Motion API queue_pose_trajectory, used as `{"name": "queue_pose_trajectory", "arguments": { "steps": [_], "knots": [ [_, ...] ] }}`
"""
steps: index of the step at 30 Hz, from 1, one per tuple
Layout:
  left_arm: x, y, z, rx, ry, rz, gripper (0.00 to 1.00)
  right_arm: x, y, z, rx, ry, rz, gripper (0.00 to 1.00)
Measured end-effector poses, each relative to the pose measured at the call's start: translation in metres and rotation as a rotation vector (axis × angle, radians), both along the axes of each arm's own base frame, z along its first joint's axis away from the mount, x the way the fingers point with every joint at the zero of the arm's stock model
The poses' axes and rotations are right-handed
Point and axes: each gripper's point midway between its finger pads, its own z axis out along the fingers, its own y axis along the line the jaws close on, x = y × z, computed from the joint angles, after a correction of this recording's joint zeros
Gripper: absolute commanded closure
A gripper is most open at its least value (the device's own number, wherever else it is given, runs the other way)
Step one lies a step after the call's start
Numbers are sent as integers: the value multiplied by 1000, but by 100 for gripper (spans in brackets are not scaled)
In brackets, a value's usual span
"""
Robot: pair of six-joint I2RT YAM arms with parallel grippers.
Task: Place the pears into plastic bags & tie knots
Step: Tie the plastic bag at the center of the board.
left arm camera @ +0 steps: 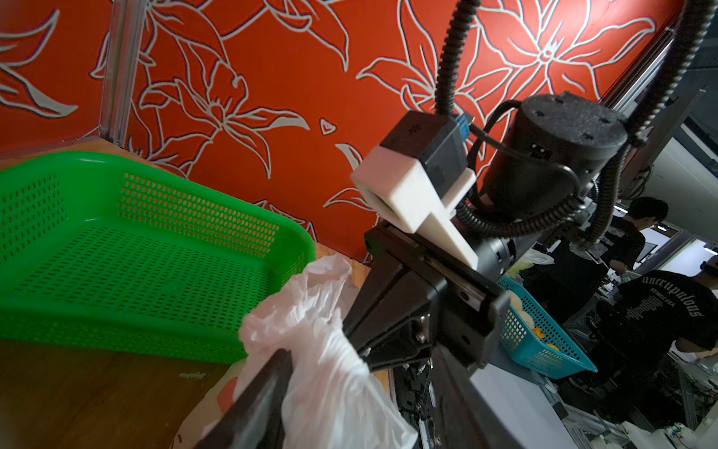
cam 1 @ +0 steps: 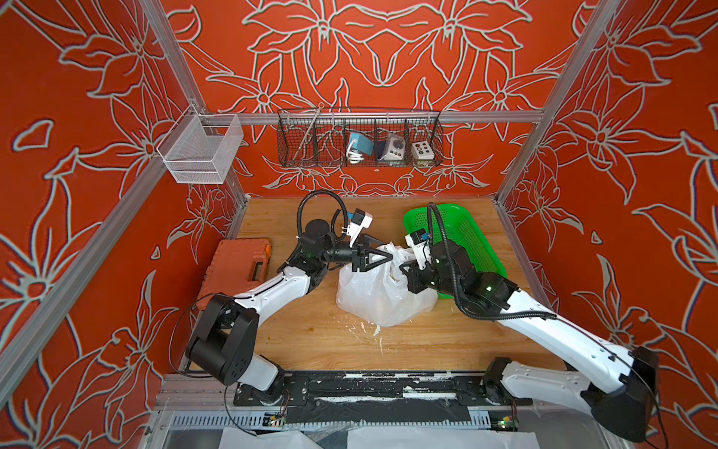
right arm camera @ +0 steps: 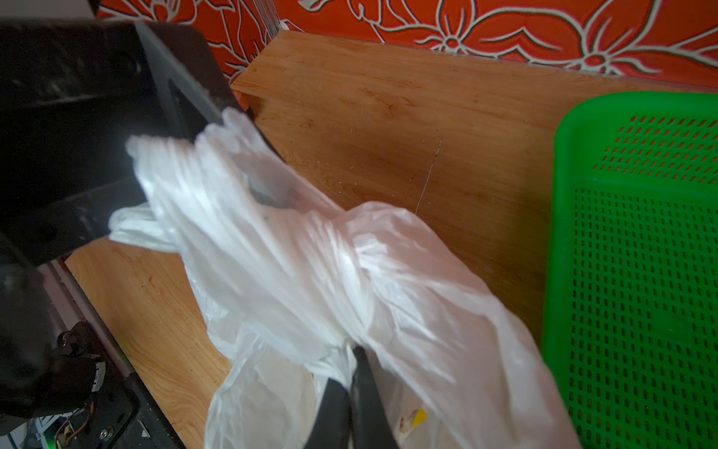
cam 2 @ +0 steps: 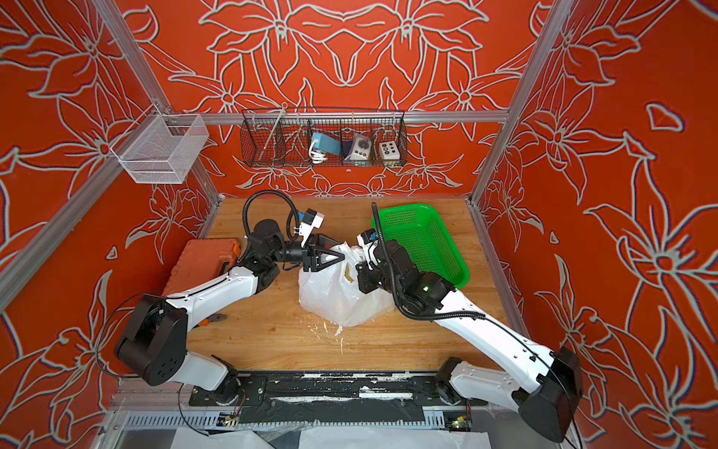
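At the wrist only, right pincer (right arm camera: 351,365) pinches bag (right arm camera: 311,264)

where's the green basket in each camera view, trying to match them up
in a top view: green basket at the far right of the table, partly behind the right arm
in a top view: same spot
left wrist: large, behind the white plastic bag
right wrist: beside the bag, cut by the picture's edge
shared landmark: that bag, next to it in all four
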Motion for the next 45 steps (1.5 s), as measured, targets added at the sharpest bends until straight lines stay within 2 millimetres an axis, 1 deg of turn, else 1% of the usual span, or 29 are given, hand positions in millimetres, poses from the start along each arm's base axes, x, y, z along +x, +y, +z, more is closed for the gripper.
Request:
{"name": "queue_pose_trajectory", "arguments": {
  "steps": [1, 4, 6, 7, 8, 11, 15, 16, 17, 19, 20, 24, 25, 27, 28, 30, 32, 35, 38, 39, 41, 42, 45],
  "knots": [
    [1, -3, 1, 5, -4, -1, 45, 0, 0, -1, -2, 1, 0, 100],
    [5, -12, 0, 23, -18, 4, 58, -1, -1, -4, -7, 4, -1, 100],
    [7, -16, -4, 36, -16, 4, 72, -1, -2, -6, -11, 6, -3, 100],
    [8, -17, -7, 43, -17, 7, 75, -1, -3, -7, -14, 7, -4, 100],
    [10, -18, -10, 51, -11, 11, 76, -2, -4, -8, -18, 8, -6, 100],
    [12, -19, -19, 70, 4, 17, 73, -2, -10, -9, -31, 6, -19, 100],
    [12, -19, -23, 82, 9, 16, 72, -1, -21, -8, -44, -1, -45, 100],
    [12, -19, -24, 84, 8, 15, 74, 0, -23, -8, -46, -4, -51, 100],
    [11, -19, -25, 86, 6, 15, 78, 0, -25, -8, -48, -5, -56, 100],
    [11, -20, -25, 88, 1, 13, 91, 2, -28, -7, -50, -7, -64, 100],
    [11, -20, -26, 90, -1, 11, 100, 2, -29, -8, -51, -6, -67, 100],
    [9, -22, -29, 109, -1, 1, 100, 3, -30, -8, -55, -6, -68, 100],
    [8, -23, -30, 112, -4, -1, 100, 2, -30, -9, -57, -5, -63, 97],
    [8, -24, -31, 115, -9, -1, 100, 0, -30, -10, -61, 1, -45, 59],
    [9, -24, -31, 117, -11, 4, 100, -2, -31, -10, -63, 2, -33, 49],
    [11, -23, -31, 120, -21, 21, 100, -10, -34, -4, -61, -4, 8, 35],
    [12, -22, -31, 123, -33, 35, 100, -21, -43, 11, -45, -35, 46, 30],
    [10, -20, -23, 118, -69, 56, 100, -32, -55, 52, 3, -121, 87, 28],
    [7, -18, -14, 108, -100, 59, 100, -36, -57, 93, 33, -217, 141, 26],
    [6, -17, -12, 105, -109, 59, 100, -35, -56, 102, 33, -240, 165, 26],
    [6, -17, -11, 104, -116, 56, 100, -31, -49, 110, 28, -260, 214, 26],
    [5, -17, -11, 104, -118, 55, 100, -27, -44, 110, 22, -257, 241, 26],
    [4, -17, -11, 103, -121, 49, 100, -13, -32, 99, -4, -221, 321, 26]
  ]
}}
